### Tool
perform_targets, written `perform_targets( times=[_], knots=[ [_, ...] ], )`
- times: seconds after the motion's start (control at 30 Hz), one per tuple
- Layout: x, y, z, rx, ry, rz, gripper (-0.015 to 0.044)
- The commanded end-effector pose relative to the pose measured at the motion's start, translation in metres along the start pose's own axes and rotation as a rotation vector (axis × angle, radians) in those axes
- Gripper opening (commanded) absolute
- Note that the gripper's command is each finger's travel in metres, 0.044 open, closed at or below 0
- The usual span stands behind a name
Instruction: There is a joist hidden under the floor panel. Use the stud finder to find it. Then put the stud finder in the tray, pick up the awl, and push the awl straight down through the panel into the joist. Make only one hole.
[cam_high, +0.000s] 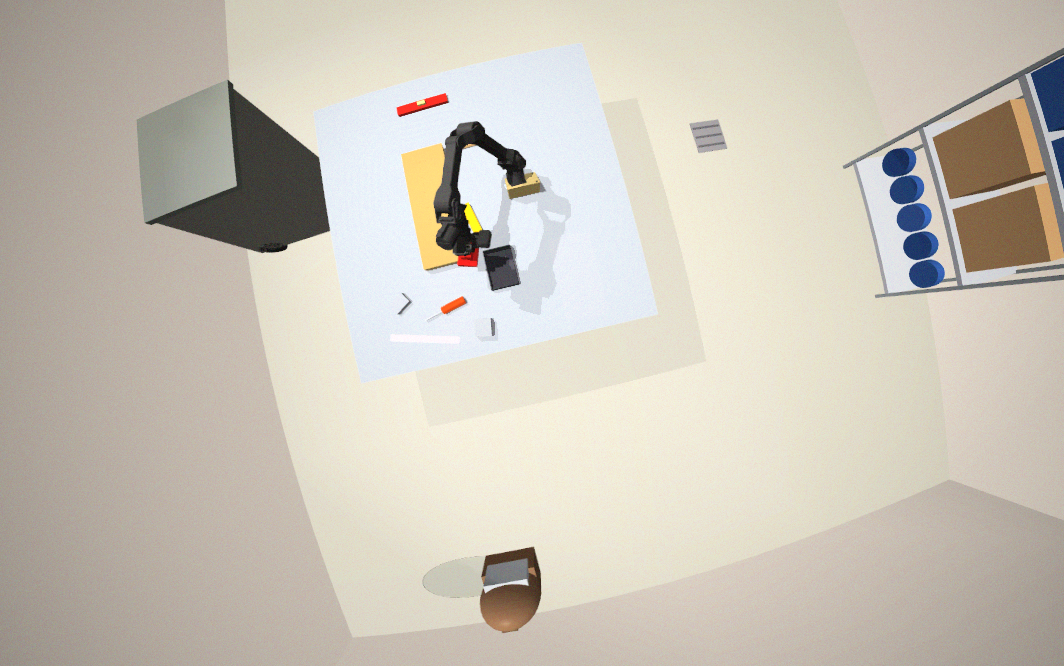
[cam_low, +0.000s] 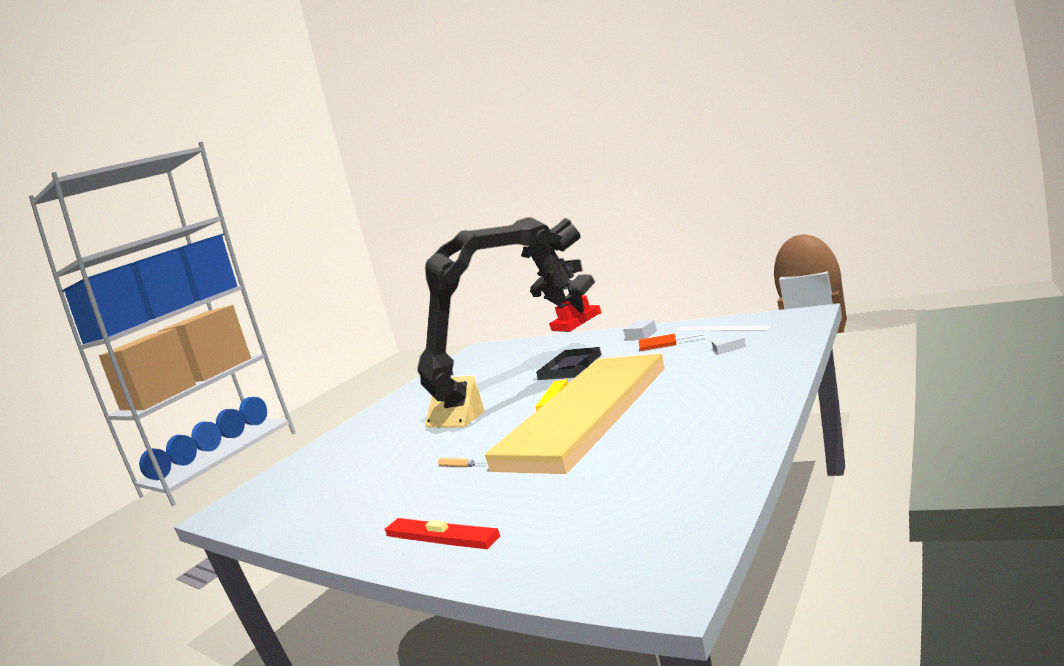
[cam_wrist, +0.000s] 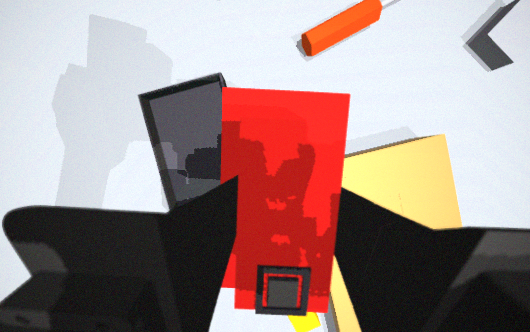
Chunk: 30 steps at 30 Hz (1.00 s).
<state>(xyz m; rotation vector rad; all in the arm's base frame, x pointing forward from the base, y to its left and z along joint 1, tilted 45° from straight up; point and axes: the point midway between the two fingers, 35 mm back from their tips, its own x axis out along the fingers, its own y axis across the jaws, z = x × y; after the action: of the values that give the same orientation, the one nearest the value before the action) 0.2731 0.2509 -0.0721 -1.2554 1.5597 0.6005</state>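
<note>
My gripper (cam_low: 574, 300) (cam_wrist: 281, 184) is shut on the red stud finder (cam_high: 468, 259) (cam_low: 575, 316) (cam_wrist: 285, 112) and holds it in the air above the table. In the wrist view the stud finder covers part of the black tray (cam_high: 506, 276) (cam_low: 566, 363) (cam_wrist: 185, 112) and part of the panel. The tan floor panel (cam_high: 420, 184) (cam_low: 585, 412) (cam_wrist: 400, 175) lies flat, with faint lines on top; the joist is hidden. The awl (cam_low: 453, 462) lies on the table by the panel's near end in the exterior view, its tan handle pointing away from the panel.
A yellow block (cam_high: 472, 216) (cam_low: 552, 393) lies between panel and tray. Beyond the tray lie an orange screwdriver (cam_high: 453, 305) (cam_low: 657, 342) (cam_wrist: 342, 27), a dark angle piece (cam_high: 405, 302) (cam_wrist: 487, 47), a grey block (cam_high: 485, 327) and a white strip (cam_high: 424, 339). A red level (cam_high: 433, 102) (cam_low: 471, 535) lies at the opposite end.
</note>
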Motion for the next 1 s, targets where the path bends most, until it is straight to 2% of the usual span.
perform_targets(
  times=[0.0,0.3,0.97],
  knots=[
    [0.012,0.034,0.011,-0.092,0.008,0.022,0.0000],
    [0.047,0.107,0.021,-0.281,0.058,0.070,0.0000],
    [0.077,0.109,0.014,-0.289,0.061,0.071,0.0000]
  ],
)
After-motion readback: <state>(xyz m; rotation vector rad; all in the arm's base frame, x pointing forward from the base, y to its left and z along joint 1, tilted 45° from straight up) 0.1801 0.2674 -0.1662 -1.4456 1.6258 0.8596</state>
